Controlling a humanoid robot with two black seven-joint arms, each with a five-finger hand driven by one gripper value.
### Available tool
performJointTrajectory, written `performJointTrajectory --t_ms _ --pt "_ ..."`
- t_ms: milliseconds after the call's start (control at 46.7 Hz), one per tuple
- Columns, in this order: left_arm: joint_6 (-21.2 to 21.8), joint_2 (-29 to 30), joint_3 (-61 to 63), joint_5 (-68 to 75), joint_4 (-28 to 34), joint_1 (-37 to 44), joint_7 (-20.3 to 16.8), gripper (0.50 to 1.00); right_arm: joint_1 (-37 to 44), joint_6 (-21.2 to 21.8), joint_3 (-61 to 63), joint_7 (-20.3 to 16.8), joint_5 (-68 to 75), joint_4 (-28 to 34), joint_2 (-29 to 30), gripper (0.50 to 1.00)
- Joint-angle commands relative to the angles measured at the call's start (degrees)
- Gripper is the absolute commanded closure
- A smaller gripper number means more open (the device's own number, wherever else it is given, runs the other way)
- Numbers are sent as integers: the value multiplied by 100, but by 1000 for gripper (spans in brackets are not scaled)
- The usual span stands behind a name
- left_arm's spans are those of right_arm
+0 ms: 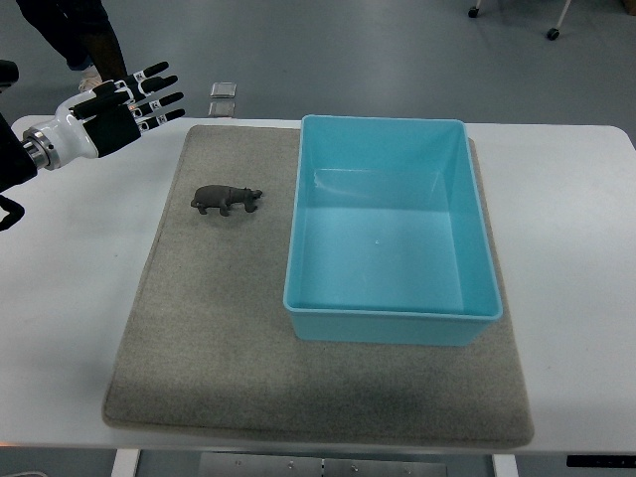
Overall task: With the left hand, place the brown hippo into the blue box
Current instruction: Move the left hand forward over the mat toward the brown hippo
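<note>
The hippo (228,199) stands on the mat (199,348), just left of the box (393,323).

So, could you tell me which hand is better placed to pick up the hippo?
The left hand: it hovers open at the mat's far left corner, close to the hippo. The right hand isn't in view.

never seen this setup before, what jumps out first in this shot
The big blue box dominates, sitting empty on the right of a grey mat. Left of it the small brown hippo stands alone on the mat. The left hand hovers open at the upper left.
</note>
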Motion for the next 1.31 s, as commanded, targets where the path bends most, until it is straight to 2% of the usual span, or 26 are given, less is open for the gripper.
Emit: performJointTrajectory --t_ms 0,278,407,599,749,985,1284 --pt "0 0 1 0 0 11 2 501 -2 0 0 -5 -1 0 0 564" --pt "9 9 9 9 17 -6 2 504 -2 0 0 4 -1 0 0 564" --pt "211 9 44 18 114 -6 -7 504 -2 0 0 4 -1 0 0 564" --pt "97 62 53 184 123 -59 -60 504 -2 0 0 4 -1 0 0 564" --pt "44 53 -17 1387 79 -94 -191 504 -2 0 0 4 -1 0 0 564" --pt "44 79 -70 3540 0 -191 -903 504 6 0 0 4 -1 0 0 564" --pt "123 369 -52 5527 -712 -253 -1325 506 -2 0 0 -5 8 0 0 564"
